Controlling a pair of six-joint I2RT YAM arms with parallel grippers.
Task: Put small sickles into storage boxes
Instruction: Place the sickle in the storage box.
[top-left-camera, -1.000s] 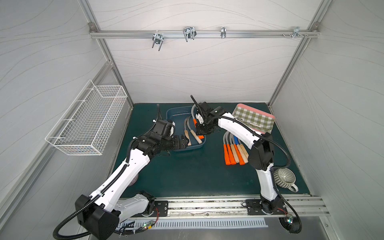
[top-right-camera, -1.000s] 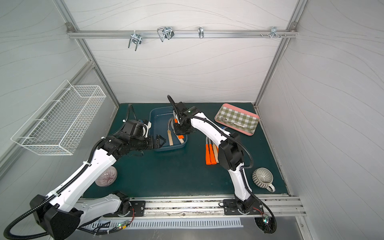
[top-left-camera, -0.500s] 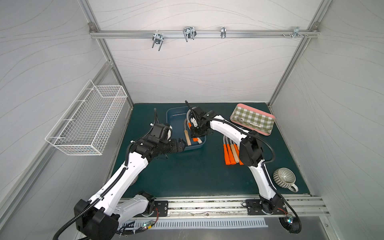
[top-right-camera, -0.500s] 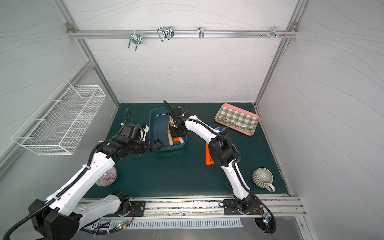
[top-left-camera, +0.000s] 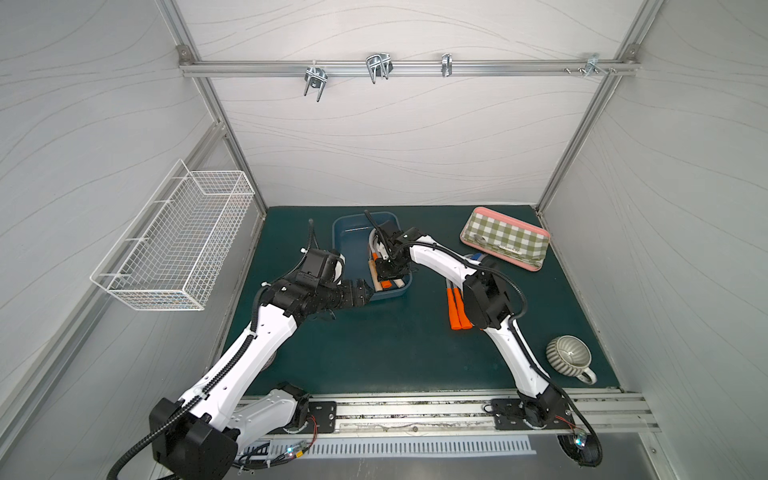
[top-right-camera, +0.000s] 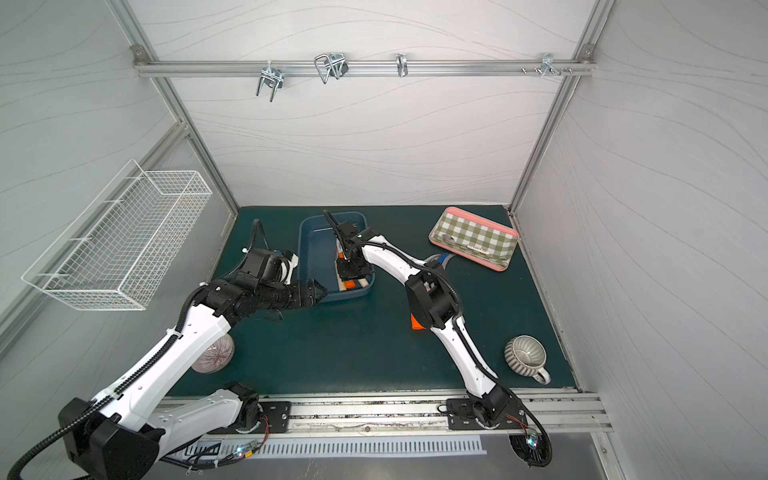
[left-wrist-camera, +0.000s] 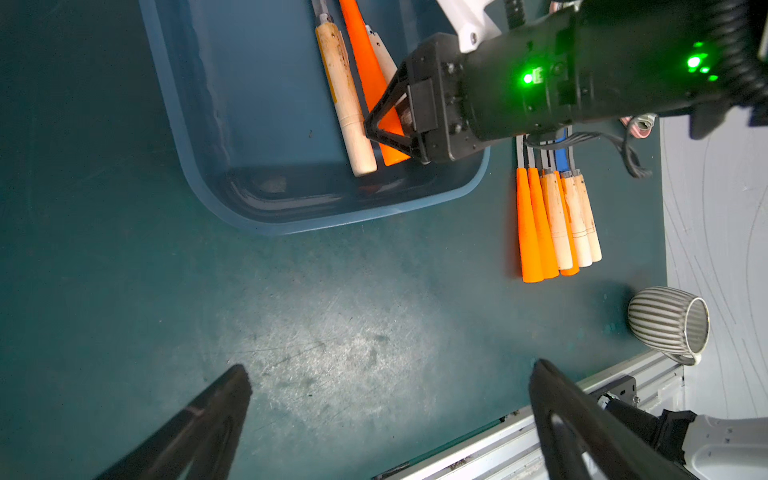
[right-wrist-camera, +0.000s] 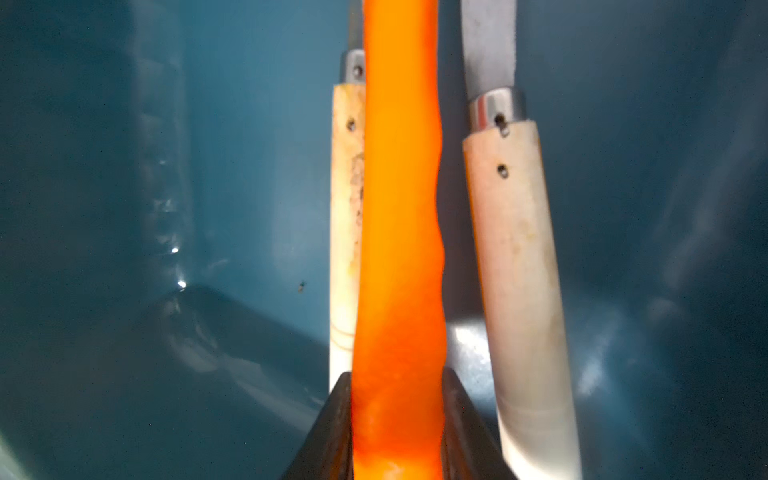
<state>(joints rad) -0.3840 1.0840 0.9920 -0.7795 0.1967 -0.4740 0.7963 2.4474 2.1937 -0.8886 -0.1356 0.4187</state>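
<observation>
Wall-hung wire basket (top-left-camera: 174, 245), green-checked pink-rimmed tray (top-left-camera: 519, 232), ribbed grey mug (top-left-camera: 567, 359).

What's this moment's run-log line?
right fingers: shut on orange sickle in blue tub | left fingers: open, empty | also in tub: two wooden-handled sickles

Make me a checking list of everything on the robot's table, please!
Surface: dark green mat, scuffed.
Job's things: blue tub holds two wooden-handled sickles; bundle of sickles lies on the mat.
Clutter: ribbed mug, checked tray, pinkish striped round thing.
Grippers: right gripper shut on orange-handled sickle inside the tub; left gripper open, empty, beside the tub.
Cables: black cable loops along each arm; no snag seen.
Surroundings: white wire basket on the wall; metal hooks on the rail.
</observation>
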